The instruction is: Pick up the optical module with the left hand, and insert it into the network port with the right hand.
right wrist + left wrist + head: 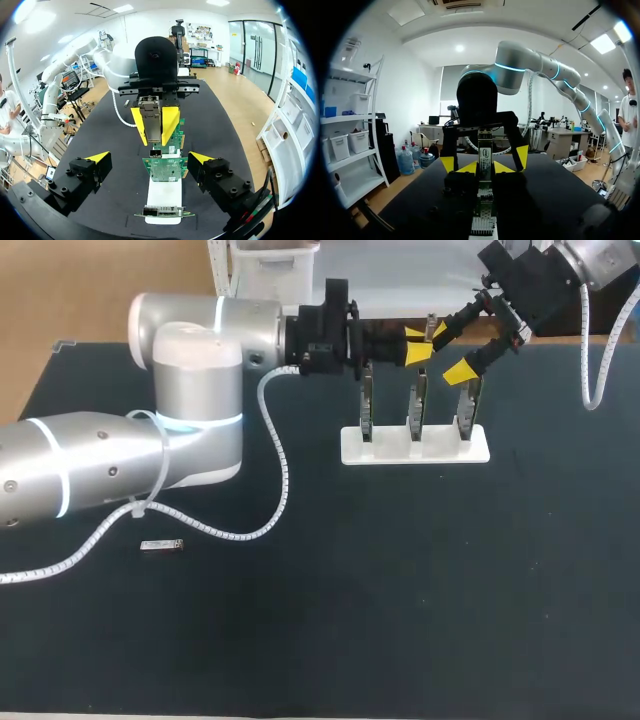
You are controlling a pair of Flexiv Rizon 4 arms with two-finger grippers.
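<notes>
**Optical module in the left jaws, over the card stand; handover pending**

Left jaws clenched on the optical module (150,116), held from two sides near the tops of the network cards (165,167). Right jaws released, spread wide either side of the cards, touching nothing. Cards upright in a white stand (415,445) on the bench (400,590). Risk: if the left lets go before the right grips squarely, the module drops among the cards. A skewed grip could jam it at the port.
</notes>
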